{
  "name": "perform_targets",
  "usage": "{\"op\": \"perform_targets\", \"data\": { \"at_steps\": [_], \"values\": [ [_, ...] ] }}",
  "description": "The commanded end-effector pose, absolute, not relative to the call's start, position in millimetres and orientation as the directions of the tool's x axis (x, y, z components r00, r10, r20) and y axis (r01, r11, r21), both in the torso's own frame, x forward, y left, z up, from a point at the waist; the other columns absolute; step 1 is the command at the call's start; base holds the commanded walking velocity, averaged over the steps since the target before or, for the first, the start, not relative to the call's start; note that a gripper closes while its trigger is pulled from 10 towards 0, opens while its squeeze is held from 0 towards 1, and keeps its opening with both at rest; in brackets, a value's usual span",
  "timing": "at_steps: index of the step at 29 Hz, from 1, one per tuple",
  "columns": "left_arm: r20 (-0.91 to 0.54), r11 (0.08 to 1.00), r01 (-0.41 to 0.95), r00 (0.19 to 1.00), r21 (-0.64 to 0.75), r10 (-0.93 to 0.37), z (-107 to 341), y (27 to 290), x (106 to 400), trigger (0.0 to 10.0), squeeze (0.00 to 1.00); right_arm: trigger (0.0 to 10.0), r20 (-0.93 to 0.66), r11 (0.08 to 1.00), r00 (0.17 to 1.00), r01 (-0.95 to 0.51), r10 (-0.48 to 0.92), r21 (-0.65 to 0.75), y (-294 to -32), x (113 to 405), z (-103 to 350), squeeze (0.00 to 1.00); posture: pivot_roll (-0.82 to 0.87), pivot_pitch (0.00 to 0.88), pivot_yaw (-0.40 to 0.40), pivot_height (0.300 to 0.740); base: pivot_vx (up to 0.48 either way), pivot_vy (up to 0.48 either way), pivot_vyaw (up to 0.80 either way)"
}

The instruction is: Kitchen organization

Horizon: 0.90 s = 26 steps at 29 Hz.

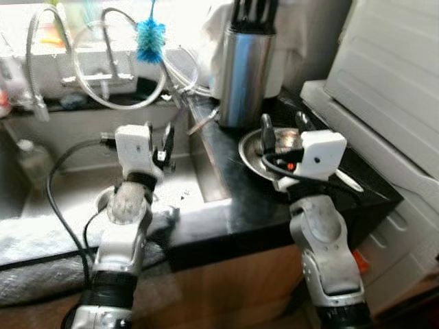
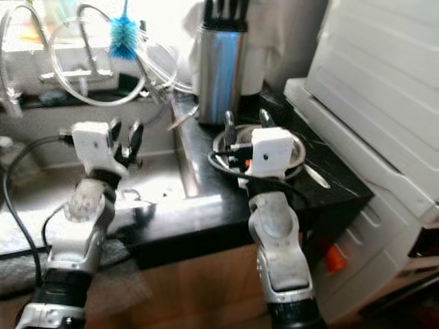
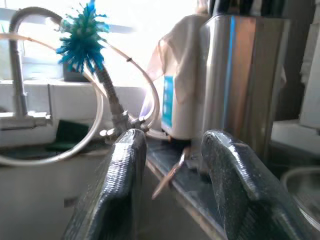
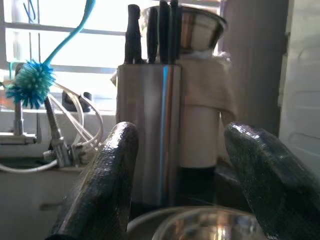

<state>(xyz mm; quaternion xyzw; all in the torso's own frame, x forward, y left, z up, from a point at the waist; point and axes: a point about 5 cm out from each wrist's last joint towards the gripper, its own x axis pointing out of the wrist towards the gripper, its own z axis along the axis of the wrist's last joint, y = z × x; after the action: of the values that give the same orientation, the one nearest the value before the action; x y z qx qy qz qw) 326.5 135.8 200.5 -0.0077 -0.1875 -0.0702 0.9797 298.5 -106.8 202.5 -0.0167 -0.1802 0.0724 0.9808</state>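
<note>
1. We see one shallow round metal bowl (image 1: 274, 152) sitting on the black counter (image 1: 226, 199), just in front of the knife block and to the right of the sink; its rim is shiny and smooth.
2. Our right gripper (image 1: 283, 130) hovers over the bowl with its two long black fingers spread apart and nothing between them. In the right wrist view the textured fingers (image 4: 100, 190) frame the bowl's rim from above.
3. Our left gripper (image 1: 167, 145) is raised over the sink (image 1: 75, 199), near its right wall, also released, with a clear gap between its two fingers (image 3: 117, 190) and nothing held.
4. Behind the bowl stands one tall cylindrical knife block (image 1: 243, 75) of brushed steel, with several dark knife handles (image 4: 152, 30) sticking up from its top.
5. Just behind the block is one white, cloth-like bundle (image 4: 205, 95) draped over a pale container.
6. We count one bottle brush (image 1: 149, 38) with blue bristles and a thin blue handle, hanging near the tap (image 1: 110, 48), where clear, looping hoses (image 1: 127, 96) curl.
7. The counter is glossy black stone with a wooden front below; a bright window lies behind the sink, and white slatted panels (image 1: 384, 82) stand at the right.
</note>
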Motion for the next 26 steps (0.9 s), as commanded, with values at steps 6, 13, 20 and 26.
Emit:
{"op": "perform_targets", "data": {
  "at_steps": [6, 13, 20, 26],
  "values": [
    [0.368, 0.995, 0.102, 0.926, -0.021, -0.088, 204, 146, 330, 10.0, 0.00, 10.0, 0.405, 0.975, 0.887, -0.205, 0.220, -0.080, -92, 296, 218, 0.00, -0.13, 0.000, -0.036, 0.740, 0.000, 0.000, 0.00],
    [0.377, 0.996, 0.085, 0.923, -0.003, -0.078, 209, 156, 334, 10.0, 0.00, 10.0, 0.415, 0.984, 0.892, -0.168, 0.178, -0.062, -92, 294, 221, 0.00, -0.14, 0.000, -0.022, 0.740, 0.000, 0.000, 0.00],
    [0.328, 0.998, 0.033, 0.943, 0.057, -0.050, 194, 187, 331, 10.0, 0.00, 10.0, 0.426, 0.984, 0.888, -0.130, 0.171, -0.124, -89, 282, 224, 0.00, -0.16, 0.000, -0.009, 0.740, 0.000, 0.000, 0.00],
    [0.294, 0.991, 0.036, 0.953, 0.131, -0.074, 187, 209, 318, 10.0, 0.00, 10.0, 0.416, 0.983, 0.902, -0.038, 0.111, -0.179, -105, 261, 219, 0.00, -0.18, 0.000, 0.003, 0.740, 0.000, 0.000, 0.00]
  ]
}}
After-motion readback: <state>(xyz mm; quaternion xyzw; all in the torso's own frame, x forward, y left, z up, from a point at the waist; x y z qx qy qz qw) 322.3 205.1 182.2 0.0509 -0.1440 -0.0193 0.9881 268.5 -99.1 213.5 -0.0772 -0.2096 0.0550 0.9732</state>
